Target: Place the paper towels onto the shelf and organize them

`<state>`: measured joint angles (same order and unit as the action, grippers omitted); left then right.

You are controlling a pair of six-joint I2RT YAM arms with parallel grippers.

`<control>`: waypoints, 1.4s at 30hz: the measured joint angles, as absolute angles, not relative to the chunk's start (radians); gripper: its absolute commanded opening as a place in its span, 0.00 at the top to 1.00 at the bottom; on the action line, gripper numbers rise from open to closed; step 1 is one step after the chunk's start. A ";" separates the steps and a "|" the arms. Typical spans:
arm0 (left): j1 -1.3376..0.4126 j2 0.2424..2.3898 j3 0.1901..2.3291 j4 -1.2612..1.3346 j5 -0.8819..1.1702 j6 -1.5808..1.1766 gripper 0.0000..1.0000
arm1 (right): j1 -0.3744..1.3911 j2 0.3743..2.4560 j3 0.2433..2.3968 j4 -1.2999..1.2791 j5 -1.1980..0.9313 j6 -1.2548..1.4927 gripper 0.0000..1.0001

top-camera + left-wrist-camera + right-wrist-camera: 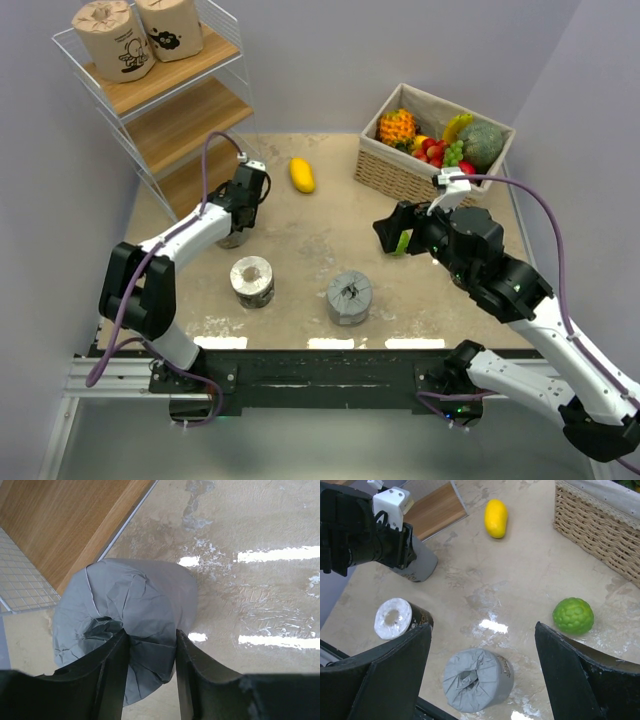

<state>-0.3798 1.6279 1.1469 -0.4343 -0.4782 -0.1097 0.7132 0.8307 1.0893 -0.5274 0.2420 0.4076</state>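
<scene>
The shelf (160,90) stands at the back left with two tan printed paper towels (112,38) (172,27) on its top board. My left gripper (240,213) is shut on a pale grey wrapped roll (135,600), pinching its wall beside the core hole, low by the lowest board (75,525). This roll also shows in the right wrist view (422,562). A dark roll with a white top (252,281) (394,617) and a grey wrapped roll (349,297) (477,680) stand on the table. My right gripper (393,233) (483,627) is open and empty to the right of the grey roll.
A yellow mango (301,175) (496,518) lies mid-table at the back. A green custard apple lies by my right gripper. The wicker fruit basket (400,172) (600,530) stands at the back right. Walls close in on the left, back and right.
</scene>
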 measured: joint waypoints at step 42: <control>-0.562 1.646 1.763 -0.393 -0.740 0.463 0.61 | 0.713 0.889 1.214 -0.553 0.279 0.398 0.12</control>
